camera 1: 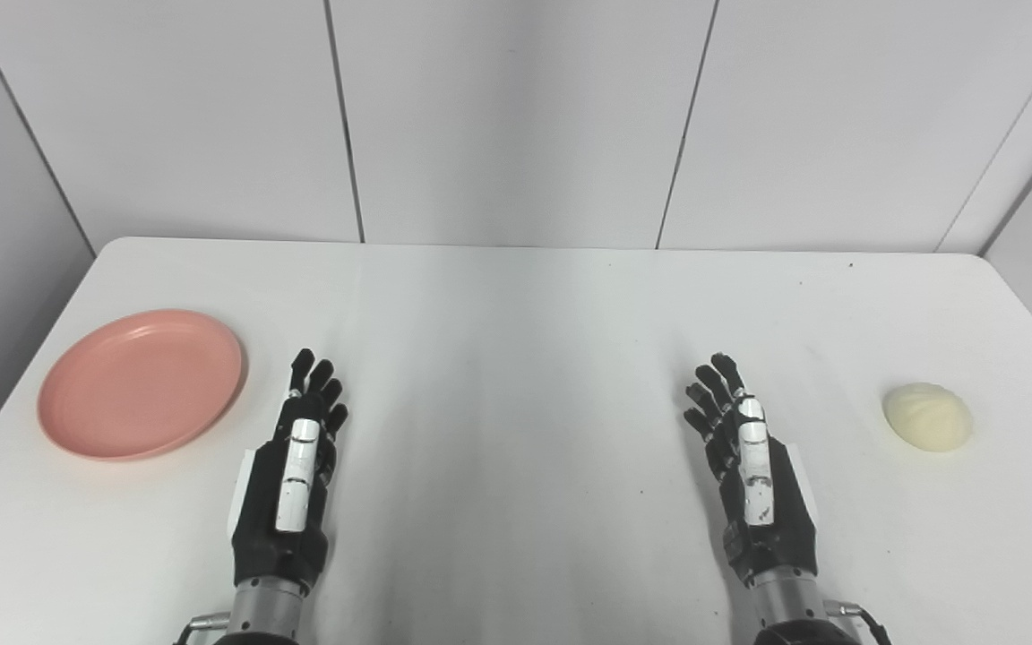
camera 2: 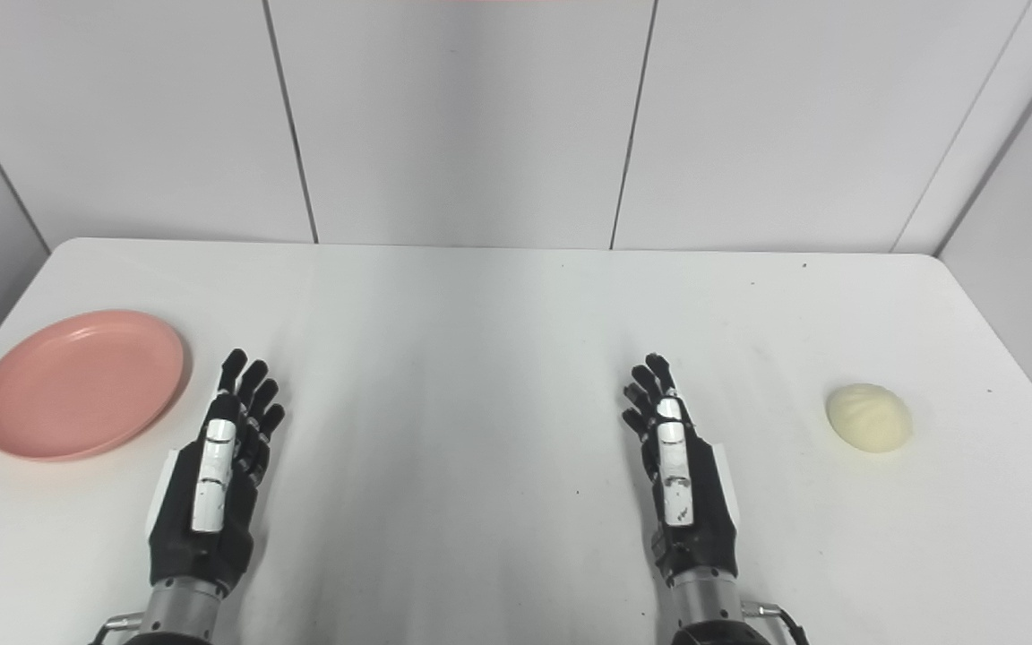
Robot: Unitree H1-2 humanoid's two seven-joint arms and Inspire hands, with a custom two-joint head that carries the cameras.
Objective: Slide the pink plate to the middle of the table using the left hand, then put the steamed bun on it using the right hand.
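Two head-mounted views, side by side, look down and forward over the same white table (camera 1: pixel 516 358) toward the wall panels (camera 2: pixel 462 116).

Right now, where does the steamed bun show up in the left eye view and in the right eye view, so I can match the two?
Left eye view: the steamed bun lies on the table near the right edge, clear of the right robot hand.
Right eye view: the steamed bun sits further in from the right edge.
Shared landmark: the pink plate at the far left of the table in both.
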